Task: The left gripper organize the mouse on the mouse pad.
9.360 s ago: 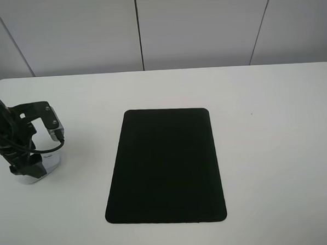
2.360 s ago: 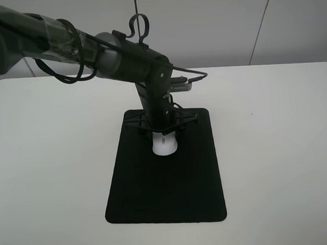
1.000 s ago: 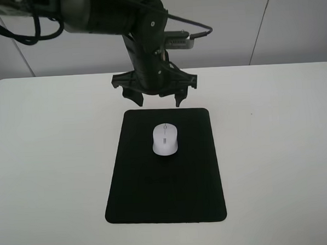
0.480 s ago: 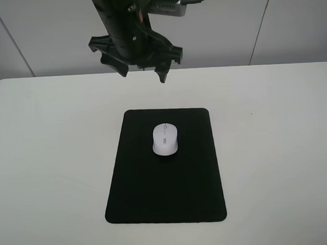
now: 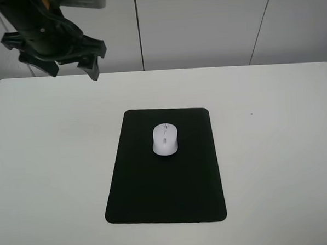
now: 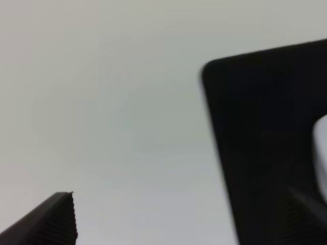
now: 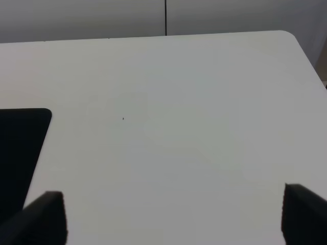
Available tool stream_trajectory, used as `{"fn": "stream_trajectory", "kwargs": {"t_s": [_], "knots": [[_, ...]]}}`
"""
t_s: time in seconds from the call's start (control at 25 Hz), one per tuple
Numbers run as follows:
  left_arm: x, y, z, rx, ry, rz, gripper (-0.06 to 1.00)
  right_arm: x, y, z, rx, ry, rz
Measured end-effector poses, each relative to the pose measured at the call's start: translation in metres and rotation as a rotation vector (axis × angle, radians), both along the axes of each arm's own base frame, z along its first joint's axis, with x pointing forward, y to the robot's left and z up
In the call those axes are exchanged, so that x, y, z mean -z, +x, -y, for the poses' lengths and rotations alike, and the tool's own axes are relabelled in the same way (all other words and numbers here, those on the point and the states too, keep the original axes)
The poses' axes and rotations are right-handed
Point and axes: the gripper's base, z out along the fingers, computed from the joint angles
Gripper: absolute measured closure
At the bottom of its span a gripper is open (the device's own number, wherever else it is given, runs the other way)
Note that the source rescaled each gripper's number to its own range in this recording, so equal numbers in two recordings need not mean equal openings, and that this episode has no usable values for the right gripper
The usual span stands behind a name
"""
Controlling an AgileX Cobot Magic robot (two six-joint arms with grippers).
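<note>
Swinging up and leftward since half a second ago, the left gripper [image 5: 72,64] now hangs empty with fingers spread (high over the table's far-left edge). Well apart from it, the mouse [image 5: 164,139] rests on the mouse pad [image 5: 156,194], in its far half.

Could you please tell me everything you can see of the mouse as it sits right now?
The mouse is a small white oval with a grey scroll-wheel strip down its middle, smooth like plastic. It lies flat on the far half of the mouse pad, wholly inside its edges, wheel end toward the wall. Only the pad touches it; the left gripper is open, raised well off to the left.
</note>
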Motion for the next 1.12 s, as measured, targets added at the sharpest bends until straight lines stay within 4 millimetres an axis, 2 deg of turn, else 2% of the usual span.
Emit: {"fn": "stream_trajectory", "kwargs": {"t_s": [0.2, 0.32, 0.44, 0.68, 0.8, 1.12], "knots": [[-0.013, -0.037, -0.069, -0.128, -0.009, 0.046, -0.06, 0.0, 0.0, 0.0, 0.0, 0.0, 0.0], [-0.019, -0.067, -0.099, -0.193, -0.019, 0.089, -0.06, 0.0, 0.0, 0.0, 0.0, 0.0, 0.0], [-0.024, -0.099, -0.118, -0.232, -0.031, 0.154, -0.06, 0.0, 0.0, 0.0, 0.0, 0.0, 0.0], [-0.039, -0.162, -0.133, -0.219, -0.073, 0.341, -0.06, 0.0, 0.0, 0.0, 0.0, 0.0, 0.0], [-0.044, -0.188, -0.138, -0.218, -0.097, 0.426, -0.06, 0.0, 0.0, 0.0, 0.0, 0.0, 0.0], [-0.048, -0.234, -0.148, -0.233, -0.118, 0.499, -0.06, 0.0, 0.0, 0.0, 0.0, 0.0, 0.0]]}}
